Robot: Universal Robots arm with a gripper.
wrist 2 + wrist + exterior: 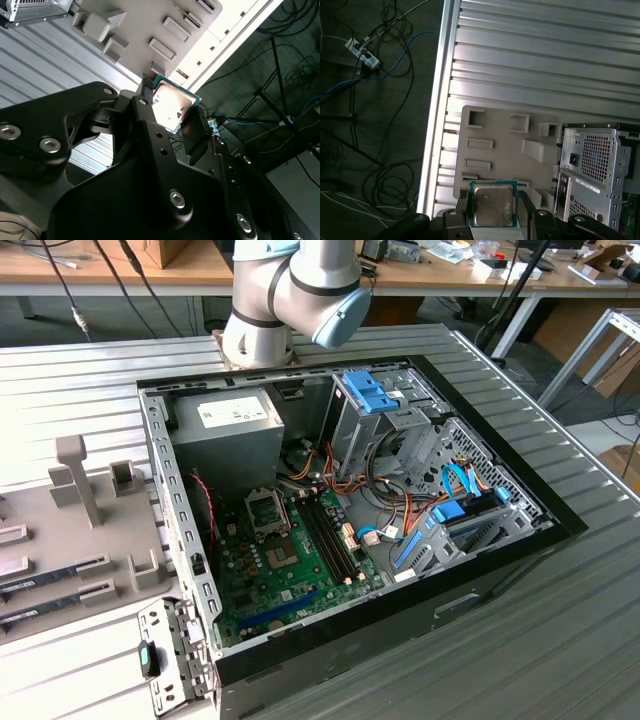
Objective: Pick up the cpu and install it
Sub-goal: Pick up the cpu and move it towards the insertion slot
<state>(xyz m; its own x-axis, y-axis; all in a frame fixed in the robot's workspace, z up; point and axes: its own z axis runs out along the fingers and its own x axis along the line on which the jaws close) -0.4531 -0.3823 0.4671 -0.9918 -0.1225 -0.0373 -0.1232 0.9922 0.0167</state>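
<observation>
Inside end effector [493,201] grasp, silvery cpu [492,207].

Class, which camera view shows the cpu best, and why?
The first wrist view: the cpu faces the camera squarely, metal lid and green rim plain, held in the gripper. The second wrist view shows the cpu tilted and partly covered by the gripper.
</observation>
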